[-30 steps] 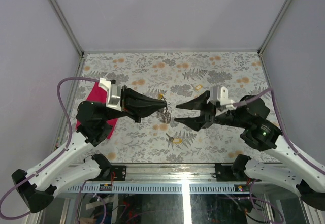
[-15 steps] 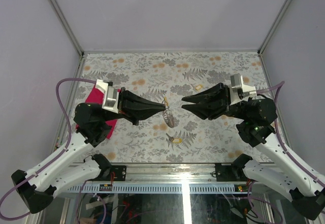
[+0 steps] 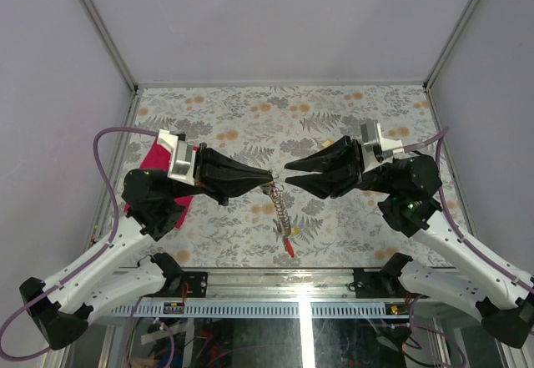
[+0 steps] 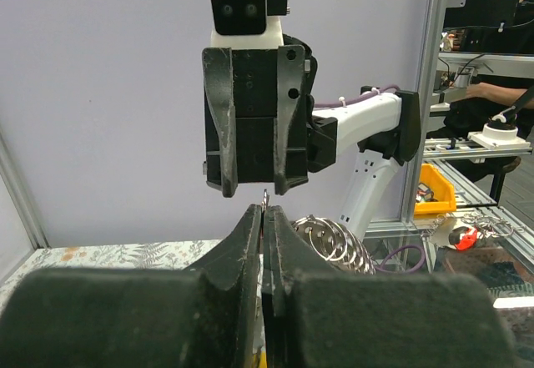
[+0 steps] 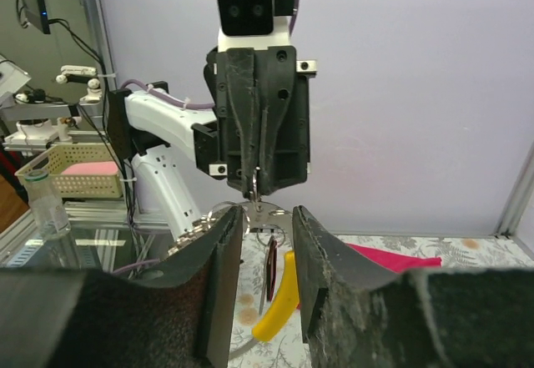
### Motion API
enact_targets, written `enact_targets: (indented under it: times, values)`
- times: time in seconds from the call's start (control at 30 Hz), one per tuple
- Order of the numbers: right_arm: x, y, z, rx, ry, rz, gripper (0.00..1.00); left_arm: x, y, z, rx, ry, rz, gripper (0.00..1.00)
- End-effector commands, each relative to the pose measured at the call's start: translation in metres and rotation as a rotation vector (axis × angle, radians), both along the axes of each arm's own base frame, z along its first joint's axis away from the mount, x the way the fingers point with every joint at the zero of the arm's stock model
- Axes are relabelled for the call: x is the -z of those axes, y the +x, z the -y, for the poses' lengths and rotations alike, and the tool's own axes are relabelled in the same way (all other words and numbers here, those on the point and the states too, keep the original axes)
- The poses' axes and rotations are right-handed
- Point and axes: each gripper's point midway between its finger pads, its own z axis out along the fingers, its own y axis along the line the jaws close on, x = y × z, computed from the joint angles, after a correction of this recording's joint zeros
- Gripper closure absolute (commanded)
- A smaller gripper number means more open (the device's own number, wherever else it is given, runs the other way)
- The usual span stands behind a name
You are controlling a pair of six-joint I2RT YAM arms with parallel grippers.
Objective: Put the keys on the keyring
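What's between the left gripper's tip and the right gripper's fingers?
The keyring, pinched by the left gripper, with a red key hanging under it. The right wrist view shows it framed between the right gripper's open fingers.

Floral-print table point(image 3: 250, 118); magenta cloth point(image 3: 152, 158) lying flat near left edge.

Legible text, labels, brands, numbers, signs: none. No lettering can be made out on any surface in the three views.
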Motion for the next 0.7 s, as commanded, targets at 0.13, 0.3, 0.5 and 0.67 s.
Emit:
enact_targets:
  times: [0.13, 0.3, 0.5, 0.67]
  values:
    - [-0.026, -0.014, -0.006, -0.003, 0.047, 0.097, 0.65, -0.013, -0.005, -0.007, -0.004, -0.054, 0.057, 1.0]
    - [-0.027, -0.014, -0.01, -0.005, 0.052, 0.101, 0.67, -0.012, -0.006, -0.006, 0.0, -0.051, 0.057, 1.0]
    - [-0.026, -0.014, -0.014, -0.01, 0.048, 0.102, 0.7, -0.013, -0.007, -0.006, 0.004, -0.051, 0.06, 1.0]
    - [-0.024, -0.013, -0.018, -0.013, 0.04, 0.1, 0.73, -0.013, -0.007, -0.007, 0.006, -0.051, 0.06, 1.0]
